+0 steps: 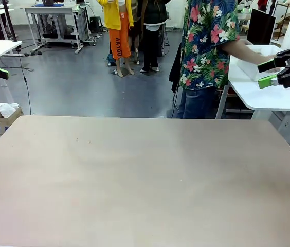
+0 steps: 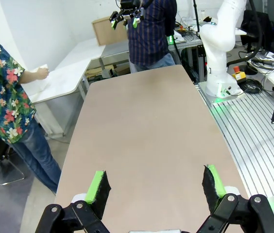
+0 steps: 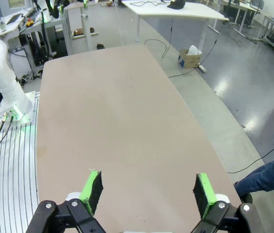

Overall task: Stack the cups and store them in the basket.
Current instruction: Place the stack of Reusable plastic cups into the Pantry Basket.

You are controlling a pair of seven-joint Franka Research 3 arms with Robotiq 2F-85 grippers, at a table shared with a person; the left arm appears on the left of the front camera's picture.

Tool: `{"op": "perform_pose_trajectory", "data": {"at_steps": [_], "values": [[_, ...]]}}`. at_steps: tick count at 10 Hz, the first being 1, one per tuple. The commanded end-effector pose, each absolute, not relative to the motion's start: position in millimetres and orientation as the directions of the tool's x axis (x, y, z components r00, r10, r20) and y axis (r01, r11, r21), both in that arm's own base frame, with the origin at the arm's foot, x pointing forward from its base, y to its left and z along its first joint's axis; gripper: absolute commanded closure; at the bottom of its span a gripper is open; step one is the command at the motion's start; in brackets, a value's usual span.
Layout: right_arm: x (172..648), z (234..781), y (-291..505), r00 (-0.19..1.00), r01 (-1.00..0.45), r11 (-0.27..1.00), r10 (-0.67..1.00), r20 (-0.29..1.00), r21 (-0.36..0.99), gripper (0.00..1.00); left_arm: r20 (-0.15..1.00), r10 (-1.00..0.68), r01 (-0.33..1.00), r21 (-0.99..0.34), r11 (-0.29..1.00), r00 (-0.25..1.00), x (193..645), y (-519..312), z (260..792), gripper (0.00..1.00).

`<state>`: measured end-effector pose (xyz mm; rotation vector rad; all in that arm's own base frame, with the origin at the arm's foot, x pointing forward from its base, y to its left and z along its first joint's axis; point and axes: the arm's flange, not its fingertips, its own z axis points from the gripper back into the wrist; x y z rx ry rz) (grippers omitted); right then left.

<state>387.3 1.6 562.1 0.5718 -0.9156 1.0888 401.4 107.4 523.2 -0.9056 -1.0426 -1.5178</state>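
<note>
Two grippers waiting, looks like. Front: right gripper (image 1: 269, 73) raised beside the table (image 1: 134, 175), fingers apart; person (image 1: 206, 46) reaching toward a side desk (image 1: 268, 92). Left wrist: left gripper (image 2: 156, 187) spread wide over the table. Right wrist: same. Can't see where the cups or basket are.

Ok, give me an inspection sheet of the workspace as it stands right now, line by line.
Surface: table beige, bare, a few tiny specks.
Job's things: nothing seen on the table.
Clutter: nothing seen.
Grippers: left gripper open above the table, fingers wide apart, nothing between them; right gripper open above the table, also holding nothing.
Cables: nothing seen on the table; one cable runs along the floor past the far edge.
Surroundings: person in a floral shirt reaching to a white side table; cardboard box on the floor.
</note>
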Motion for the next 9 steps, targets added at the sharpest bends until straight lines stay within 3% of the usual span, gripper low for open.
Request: {"op": "perform_pose_trajectory", "data": {"at_steps": [1,9], "values": [[388.9,565.0,2.0,0.155,-0.926,0.376,0.478,0.865,-0.043,0.00,0.926,-0.338,0.986,0.148,-0.080,-0.167,398.9,105.7,523.9,0.00],[388.9,565.0,2.0,0.155,-0.926,0.376,0.478,0.865,-0.043,0.00,0.926,-0.338,0.986,0.148,-0.080,-0.167,398.9,105.7,523.9,0.00]]}}
